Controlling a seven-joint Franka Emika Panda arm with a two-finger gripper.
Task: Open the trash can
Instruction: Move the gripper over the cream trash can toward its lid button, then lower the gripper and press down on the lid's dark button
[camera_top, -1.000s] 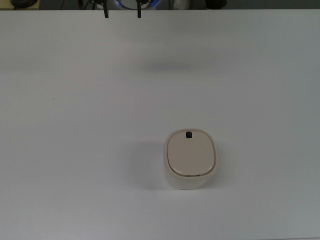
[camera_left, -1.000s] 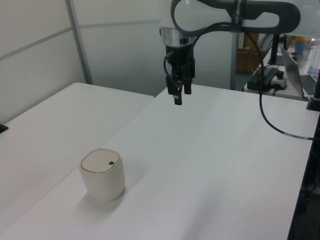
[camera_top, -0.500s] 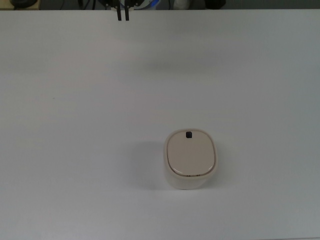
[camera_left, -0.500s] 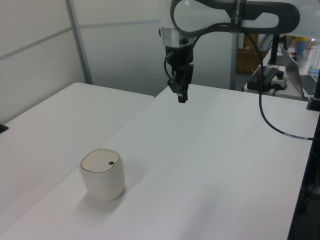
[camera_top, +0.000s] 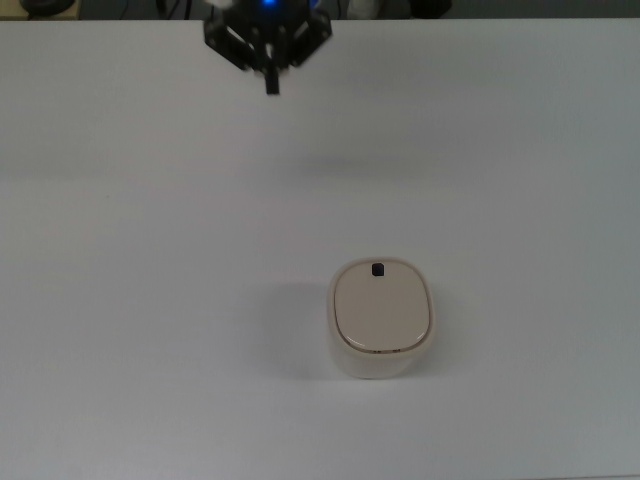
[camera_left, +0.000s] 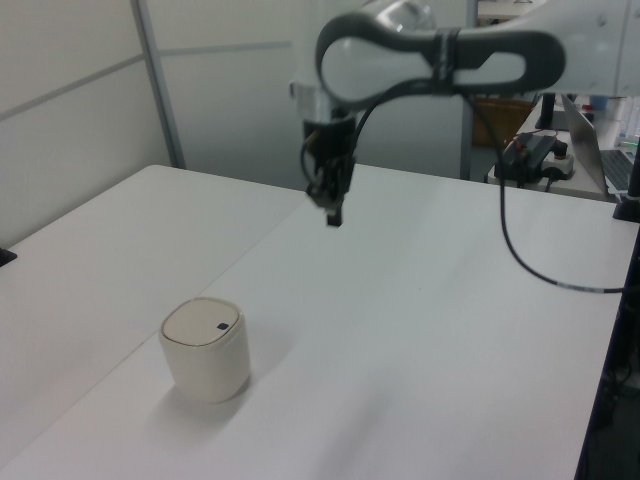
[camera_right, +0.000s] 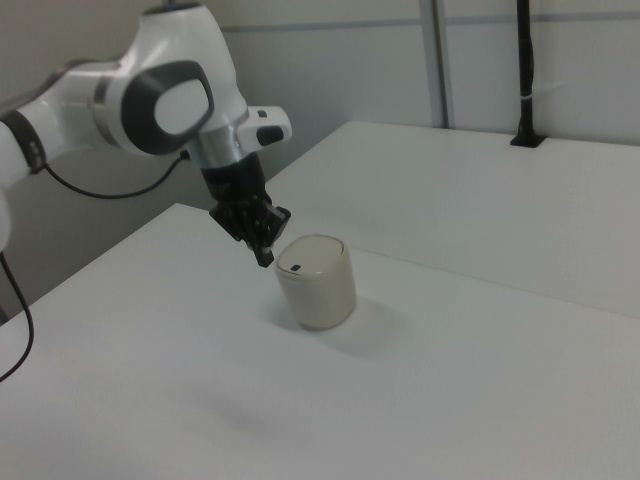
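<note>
Trash can (camera_top: 381, 318) upright on the white table (camera_top: 140, 300), lower right of centre in the top view, lid flat and shut, black button (camera_top: 377, 269) at the lid's far edge. Tool (camera_top: 271, 84) in the air near the top view's upper edge, well apart from the can, fingers pressed together, holding nothing.
</note>
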